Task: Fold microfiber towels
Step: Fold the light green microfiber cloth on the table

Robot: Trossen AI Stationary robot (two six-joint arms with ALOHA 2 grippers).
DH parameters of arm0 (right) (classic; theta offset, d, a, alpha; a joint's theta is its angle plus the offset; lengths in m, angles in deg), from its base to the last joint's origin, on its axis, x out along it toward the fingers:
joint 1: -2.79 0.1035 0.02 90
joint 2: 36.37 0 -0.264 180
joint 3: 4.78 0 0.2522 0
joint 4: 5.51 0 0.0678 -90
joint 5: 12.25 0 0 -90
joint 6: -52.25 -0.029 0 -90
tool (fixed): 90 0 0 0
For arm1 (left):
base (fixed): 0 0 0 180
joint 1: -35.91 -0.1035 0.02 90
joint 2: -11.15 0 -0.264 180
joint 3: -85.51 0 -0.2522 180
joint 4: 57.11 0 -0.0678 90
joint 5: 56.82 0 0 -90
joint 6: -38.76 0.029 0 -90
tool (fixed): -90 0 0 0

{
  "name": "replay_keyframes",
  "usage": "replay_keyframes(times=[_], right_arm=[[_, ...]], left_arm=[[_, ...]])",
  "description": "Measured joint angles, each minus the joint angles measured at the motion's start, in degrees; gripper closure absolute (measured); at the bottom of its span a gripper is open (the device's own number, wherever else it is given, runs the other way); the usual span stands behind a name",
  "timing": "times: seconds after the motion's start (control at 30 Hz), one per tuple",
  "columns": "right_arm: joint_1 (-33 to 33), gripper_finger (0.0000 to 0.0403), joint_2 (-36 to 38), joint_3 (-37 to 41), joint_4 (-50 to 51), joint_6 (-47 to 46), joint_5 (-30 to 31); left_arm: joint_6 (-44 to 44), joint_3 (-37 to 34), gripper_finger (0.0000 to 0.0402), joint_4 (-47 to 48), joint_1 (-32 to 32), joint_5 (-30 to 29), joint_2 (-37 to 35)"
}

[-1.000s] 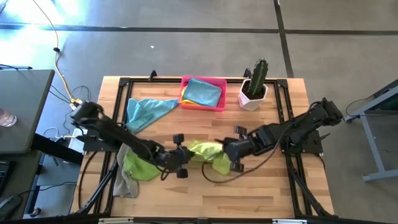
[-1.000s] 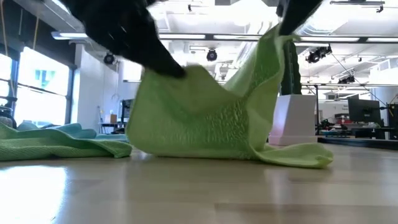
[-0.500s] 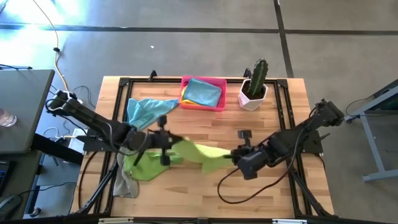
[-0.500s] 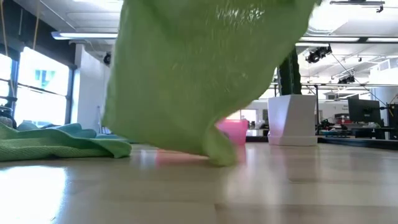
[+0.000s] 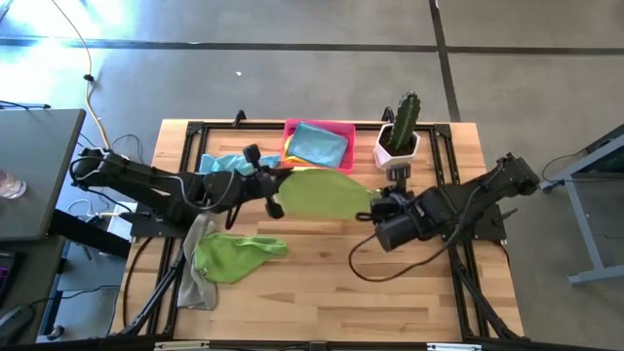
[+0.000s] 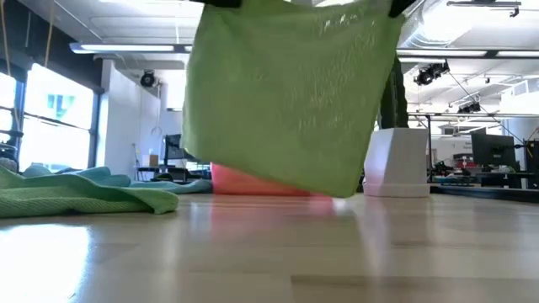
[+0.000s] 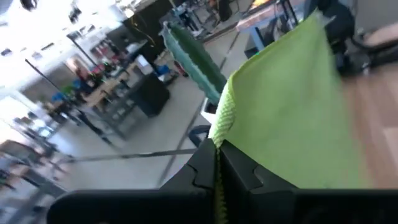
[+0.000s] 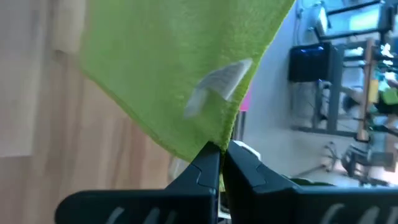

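Early stage: lime green towel held aloft unfolded, corners pinched by left gripper and right gripper; other towels heaped, awaiting folding.

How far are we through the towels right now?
Done: a blue towel lies in the pink tray, apparently folded. In hand: the left tool and right tool are each shut on a corner of a green towel, stretched between them above the table. Left: a second green towel, a grey one and a blue one lie unfolded on the left side.
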Motion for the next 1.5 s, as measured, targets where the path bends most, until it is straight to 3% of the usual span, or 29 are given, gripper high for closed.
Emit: replay_keyframes(times=[0.1, 0.23, 0.37, 0.5, 0.73, 0.9, 1.07, 1.37, 1.5], right_arm=[[-1.4, 0.0402, -0.2, 0.1, 0.1, -2.9, -2.5], [-1.2, 0.0402, -2.6, 0.1, -0.7, -9.7, -11.2], [1.1, 0.0402, -8.5, 0.2, -3.6, -17.9, -20.8], [4.5, 0.0402, -15.9, 3.5, -13.8, -17.6, -32.3], [7.5, 0.0402, -24.3, 8.6, -28.2, -18.1, -42.6], [6.7, 0.0402, -24.4, 10.5, -33.1, -11.5, -46.7], [2.3, 0.0403, -24.1, 10.5, -30.0, -2.2, -46.2], [-5.7, 0.0403, -21.4, 10.6, -29.1, 14.0, -37.9], [-10.0, 0.0403, -20.8, 10.6, -28.4, 17.0, -38.4]], left_arm=[[-7.9, 0.0, 0.0399, 3.8, -0.8, 5.1, 0.1], [-22.7, -1.6, 0.0399, 12.2, -0.3, 16.3, 2.0], [-33.6, -6.1, 0.0399, 10.7, 3.6, 27.9, 7.1], [-38.9, -8.5, 0.0399, 5.9, 9.2, 31.8, 14.9], [-43.2, -8.4, 0.0399, -4.8, 16.8, 31.8, 26.7], [-47.4, -8.3, 0.0399, -6.5, 18.3, 32.2, 28.7], [-47.8, -8.3, 0.0399, -5.5, 17.2, 26.5, 26.1], [-54.3, -8.3, 0.0399, 13.3, 14.3, 13.0, 23.0], [-57.1, -8.3, 0.0399, 17.2, 13.1, 7.4, 23.0]])
